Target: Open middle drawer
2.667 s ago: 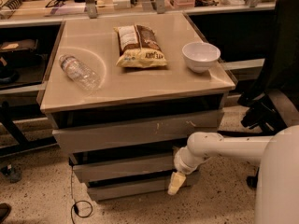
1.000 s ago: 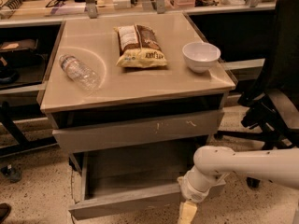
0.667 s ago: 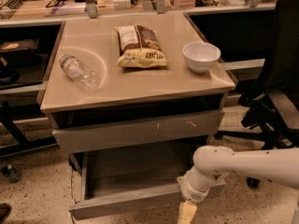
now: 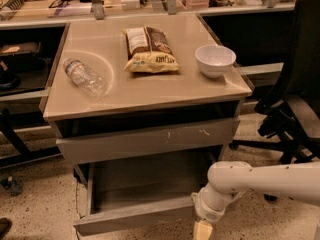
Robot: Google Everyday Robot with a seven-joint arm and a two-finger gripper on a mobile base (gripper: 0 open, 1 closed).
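The middle drawer [image 4: 140, 218] stands pulled well out, its grey inside showing; the tool [image 4: 203, 229] hangs just beside its front right corner, grip state impossible to tell

Beige cabinet top [image 4: 150, 90], three things on it.
Water bottle [image 4: 85, 77] lying left, chip bag [image 4: 150, 50] centre, white bowl [image 4: 215, 60] right; gripper [image 4: 203, 230] low by the floor.

- A pale speckled floor [image 4: 35, 204] is seen under the furniture.
- A black office chair [image 4: 301, 94] is placed at the right.
- A long cluttered workbench [image 4: 50, 15] is set behind the cabinet [image 4: 165, 90].
- The gripper [image 4: 203, 230] is seen low at the bottom edge.
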